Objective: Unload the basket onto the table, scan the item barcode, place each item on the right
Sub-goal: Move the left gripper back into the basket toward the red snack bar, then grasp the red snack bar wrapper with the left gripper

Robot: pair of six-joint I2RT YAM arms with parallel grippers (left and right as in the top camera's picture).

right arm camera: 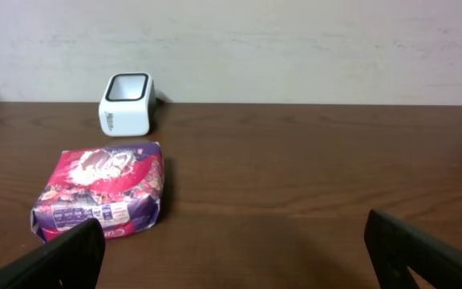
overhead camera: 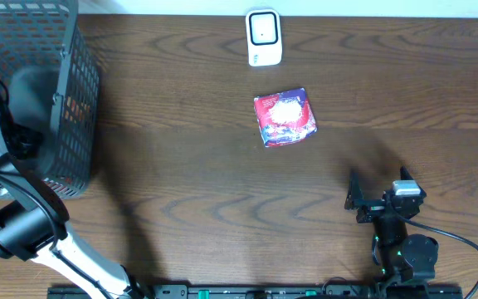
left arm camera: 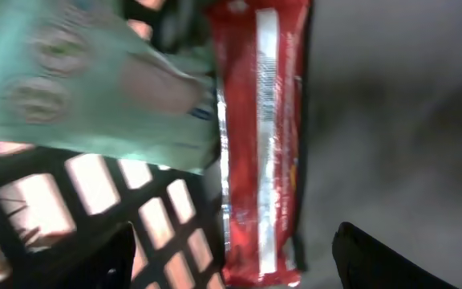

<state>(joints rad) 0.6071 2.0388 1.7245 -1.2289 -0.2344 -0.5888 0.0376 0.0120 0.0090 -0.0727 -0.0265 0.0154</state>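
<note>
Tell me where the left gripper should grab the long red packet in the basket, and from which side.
Grip the red packet across its narrow width, near the end closest to the left gripper, coming straight in as the wrist points. It runs long and slim between the open fingers; the green packet crowds one long edge higher up, so the near end looks freer.

**Overhead view:** looks straight down from well above the table (overhead camera: 189, 183) and takes in its whole width.

**Right wrist view:** sits low at 5 o'clock, close to the table surface, and faces 12 o'clock towards the wall (right arm camera: 295, 48). It shares the white scanner (overhead camera: 264, 37) and the purple packet (overhead camera: 285, 118) with the overhead view.

**Left wrist view:** very near and blurred, inside the mesh basket (overhead camera: 73, 91) at 10 o'clock, facing a red wrapper (left arm camera: 259, 136) that lies against the mesh.
</note>
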